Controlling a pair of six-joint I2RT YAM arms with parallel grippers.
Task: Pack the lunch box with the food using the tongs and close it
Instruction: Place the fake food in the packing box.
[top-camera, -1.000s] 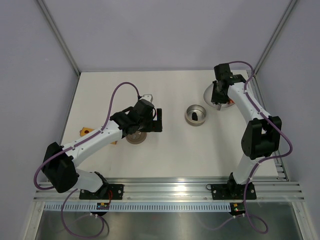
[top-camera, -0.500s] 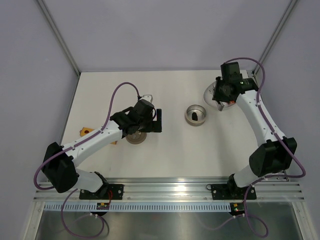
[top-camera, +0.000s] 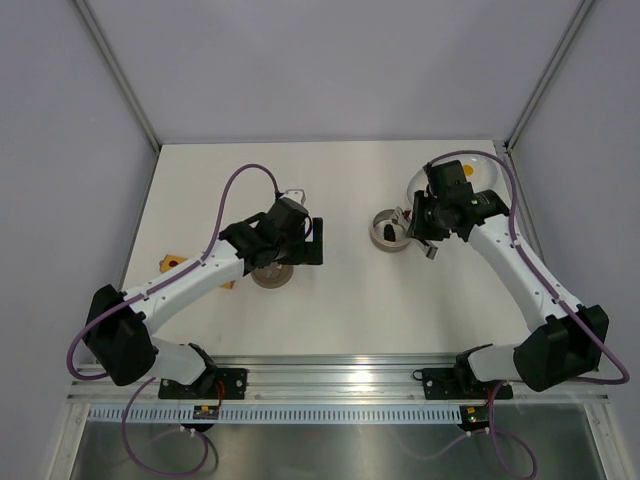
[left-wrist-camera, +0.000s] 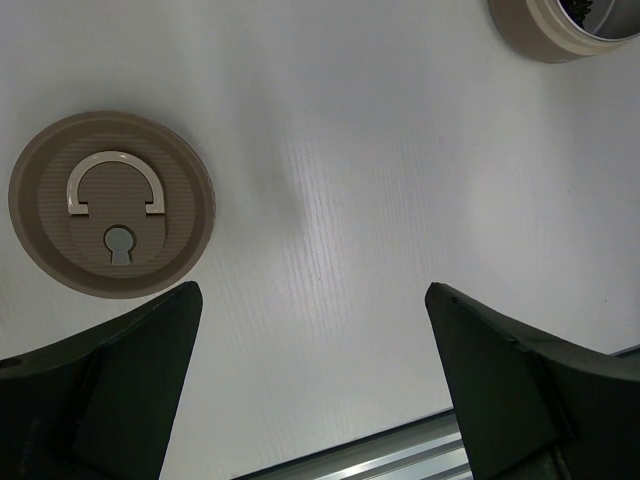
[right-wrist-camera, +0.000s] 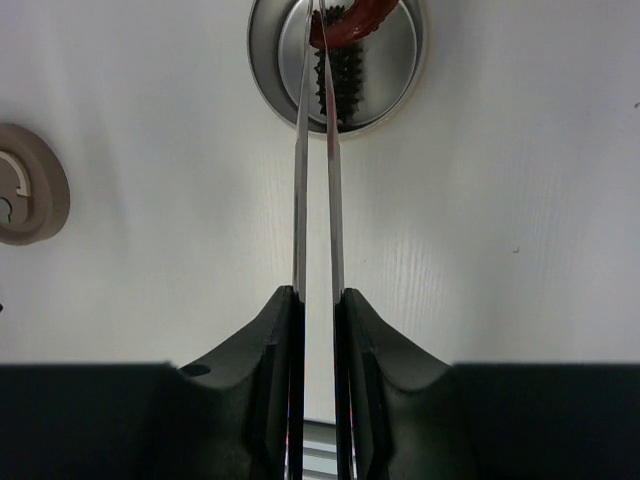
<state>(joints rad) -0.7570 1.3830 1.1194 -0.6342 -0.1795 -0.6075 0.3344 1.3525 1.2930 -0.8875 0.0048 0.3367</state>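
Note:
The lunch box (right-wrist-camera: 390, 75), a round steel tin, holds a dark spiky piece of food (right-wrist-camera: 337, 85). My right gripper (right-wrist-camera: 318, 300) is shut on the tongs (right-wrist-camera: 300, 180). Their slim arms reach over the tin, and the tips pinch a red-brown piece of food (right-wrist-camera: 350, 24) above its bowl. From the top view the right gripper (top-camera: 425, 225) hangs just right of the tin (top-camera: 388, 232). The brown-grey lid (left-wrist-camera: 110, 217) lies flat on the table to the left. My left gripper (left-wrist-camera: 315, 380) hovers open beside it, holding nothing. In the top view the lid (top-camera: 272, 276) sits just under the left gripper (top-camera: 300, 242).
A white plate (top-camera: 414, 184) lies at the back right, partly hidden behind the right arm. An orange block (top-camera: 170, 263) rests near the table's left edge, by the left arm. The aluminium rail (top-camera: 330, 375) runs along the near edge.
The right arm has swung from over the white plate leftward to the tin, carrying the tongs with the red-brown piece. The left arm has not moved.

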